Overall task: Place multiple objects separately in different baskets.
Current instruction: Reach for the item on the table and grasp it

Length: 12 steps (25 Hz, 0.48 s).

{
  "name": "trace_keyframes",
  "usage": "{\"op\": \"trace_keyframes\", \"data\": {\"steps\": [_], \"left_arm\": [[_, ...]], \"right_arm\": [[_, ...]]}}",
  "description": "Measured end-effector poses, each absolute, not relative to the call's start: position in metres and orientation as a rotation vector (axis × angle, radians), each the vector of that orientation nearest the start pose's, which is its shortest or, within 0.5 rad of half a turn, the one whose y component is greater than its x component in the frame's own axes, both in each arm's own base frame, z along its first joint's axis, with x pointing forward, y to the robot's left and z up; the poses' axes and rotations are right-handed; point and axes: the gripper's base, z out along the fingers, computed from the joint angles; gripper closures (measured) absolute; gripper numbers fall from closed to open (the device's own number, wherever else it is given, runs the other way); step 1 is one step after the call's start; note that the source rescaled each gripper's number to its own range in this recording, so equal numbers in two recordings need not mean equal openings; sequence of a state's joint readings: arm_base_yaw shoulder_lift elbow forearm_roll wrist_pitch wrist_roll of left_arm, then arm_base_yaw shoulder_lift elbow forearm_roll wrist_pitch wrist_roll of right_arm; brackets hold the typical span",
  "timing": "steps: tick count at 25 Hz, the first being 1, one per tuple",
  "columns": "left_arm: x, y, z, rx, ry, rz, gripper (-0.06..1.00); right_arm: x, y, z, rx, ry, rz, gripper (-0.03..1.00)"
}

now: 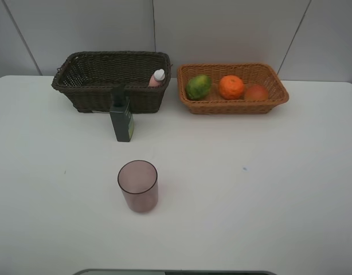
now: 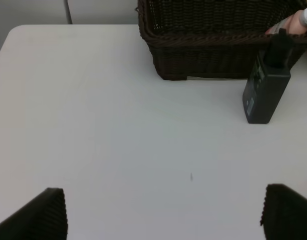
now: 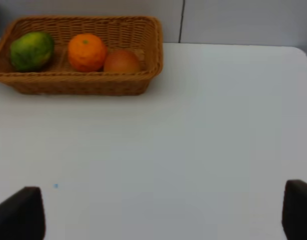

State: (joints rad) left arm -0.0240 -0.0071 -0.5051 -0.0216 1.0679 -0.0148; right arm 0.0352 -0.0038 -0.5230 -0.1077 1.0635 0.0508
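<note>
Exterior high view: the camera is looking steeply down from above the near edge of the white table (image 1: 279, 189), facing the back wall (image 1: 222, 28) and taking in the dark brown basket (image 1: 107, 98) and the orange-tan basket (image 1: 233, 106) together. Left wrist view: the camera is looking low and forward, nearer in, sharing the dark brown basket and the dark green pump bottle (image 1: 122, 121) with the exterior view. Right wrist view: the camera is looking likewise, sharing the orange-tan basket.

A: The woven ones?
B: A dark brown basket (image 1: 90, 98) and an orange-tan basket (image 1: 233, 106).
A: Others?
B: A green fruit (image 1: 198, 86), orange (image 1: 231, 86), reddish peach (image 1: 256, 92); dark green pump bottle (image 1: 122, 121), pink bottle (image 1: 157, 79) capped white, translucent mauve cup (image 1: 138, 188), white surface (image 1: 268, 189).
</note>
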Motion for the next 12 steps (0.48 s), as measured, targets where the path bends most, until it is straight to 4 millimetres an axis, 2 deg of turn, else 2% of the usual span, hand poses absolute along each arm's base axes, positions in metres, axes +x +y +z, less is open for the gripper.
{"op": "trace_keyframes", "data": {"steps": [12], "left_arm": [[-0.0069, -0.0016, 0.2781, 0.011, 2.039, -0.050, -0.06]], "right_arm": [[-0.0087, -0.0086, 0.2836, 0.084, 2.016, -0.126, -0.03]]}}
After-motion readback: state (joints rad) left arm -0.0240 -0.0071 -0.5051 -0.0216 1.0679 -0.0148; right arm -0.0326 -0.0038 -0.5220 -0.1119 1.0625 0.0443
